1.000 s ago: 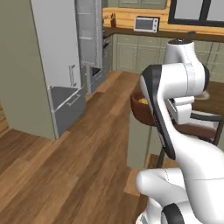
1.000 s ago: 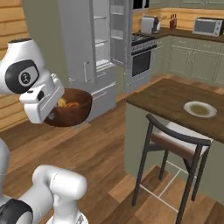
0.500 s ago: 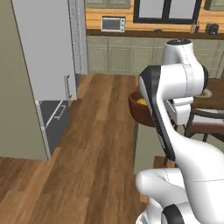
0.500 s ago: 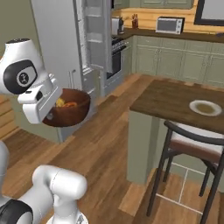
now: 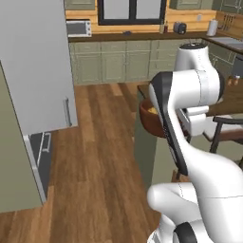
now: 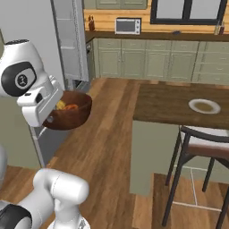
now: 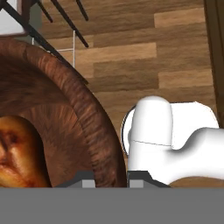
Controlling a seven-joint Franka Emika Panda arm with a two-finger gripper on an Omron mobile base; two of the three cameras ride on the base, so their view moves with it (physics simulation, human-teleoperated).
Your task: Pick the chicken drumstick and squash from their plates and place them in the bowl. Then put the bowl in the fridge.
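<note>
**Bowl in the air, gripped by its rim**

Gripper is clamped on the wall of the bowl: in the hand view one fingertip sits inside the rim, the other outside, with only the wall's thickness between them. The bowl is carried off the floor, level, in front of the arm's upper links, above the wood floor.

Chicken drumstick lies inside the bowl, glossy orange-brown. In the right base view a yellow-orange lump, the squash, sits beside it, at the gripper side.

Fridge stands left of the arm, grey door with a vertical handle. One plate rests on the dark island counter, well apart from the bowl. A stool stands at the island.
</note>
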